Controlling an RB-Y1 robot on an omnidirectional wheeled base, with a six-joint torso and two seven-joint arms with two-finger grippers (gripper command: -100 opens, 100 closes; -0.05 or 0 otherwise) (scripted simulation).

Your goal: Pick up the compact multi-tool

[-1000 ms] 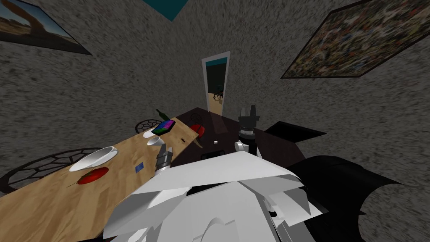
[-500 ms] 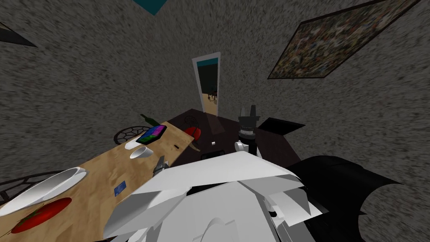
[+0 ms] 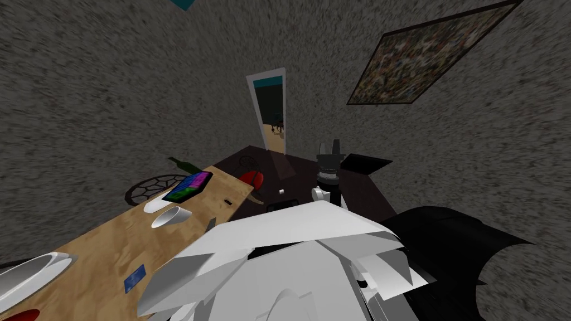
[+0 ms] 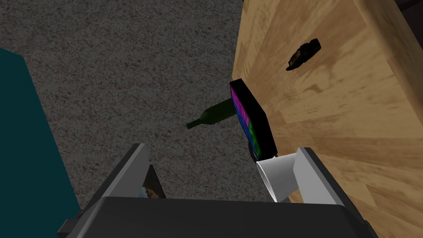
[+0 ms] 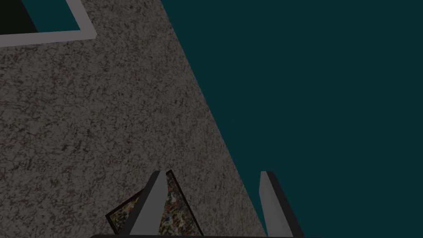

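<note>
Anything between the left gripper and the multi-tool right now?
Only bare table, by the head view. The multi-tool lies just beyond the left gripper; tablet and cup sit off to the side.

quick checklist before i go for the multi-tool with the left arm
1. Compact multi-tool in sight: ok, on the wooden table.
2. Left gripper open and empty: ok.
3. Left gripper lined up on it: not ok, the tool lies off to one side, beyond the fingers.
4. Clearance from white cup: cannot tell, it sits close by one finger.
5. Right gripper out of the way: ok, raised and open.
</note>
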